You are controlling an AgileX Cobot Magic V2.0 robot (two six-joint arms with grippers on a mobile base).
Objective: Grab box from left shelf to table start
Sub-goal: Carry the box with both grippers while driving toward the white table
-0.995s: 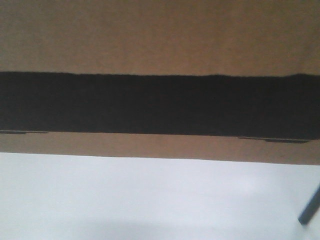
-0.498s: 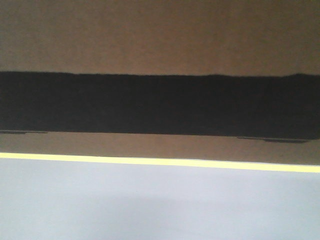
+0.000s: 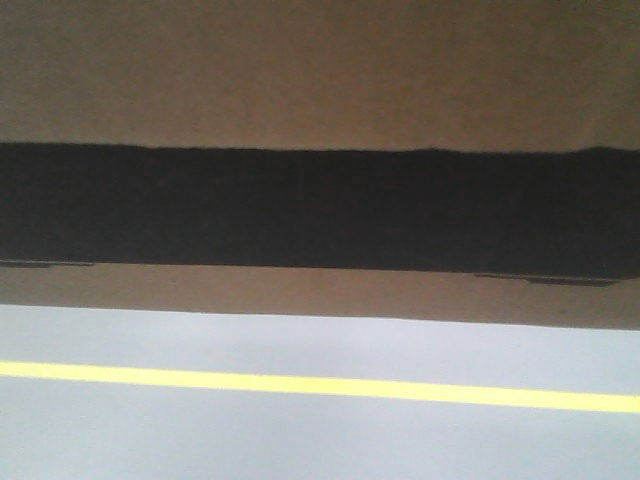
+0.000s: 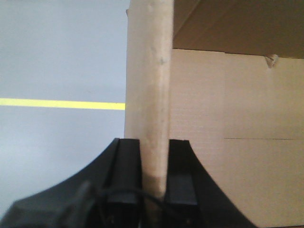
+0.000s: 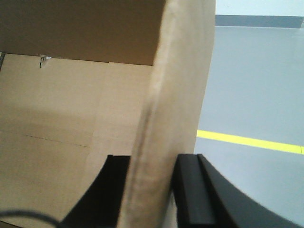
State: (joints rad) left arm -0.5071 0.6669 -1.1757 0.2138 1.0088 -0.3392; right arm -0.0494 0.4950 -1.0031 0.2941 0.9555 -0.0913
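1. The box is in the air. In the front view its brown side with the black panel fills the upper part. Under its lower edge there is only the grey floor with a yellow line.
2. The left fingers are closed on a cardboard wall of the box, one finger on the outer face and one on the inner face. The wall stands upright between them.
3. The right fingers grip another wall of the box in the same way, pressed against the cardboard on both faces.
4. I judge that the step in hand is the carrying. The box hangs between the two arms over the floor, and neither the shelf nor the bench is in any view.
5. The next move calls for bringing the box above the bench with both grips firm and level. Thin cardboard walls may bend or slip if one arm goes ahead of the other.
6. Only when the bottom rests flat on the bench should the fingers let go.
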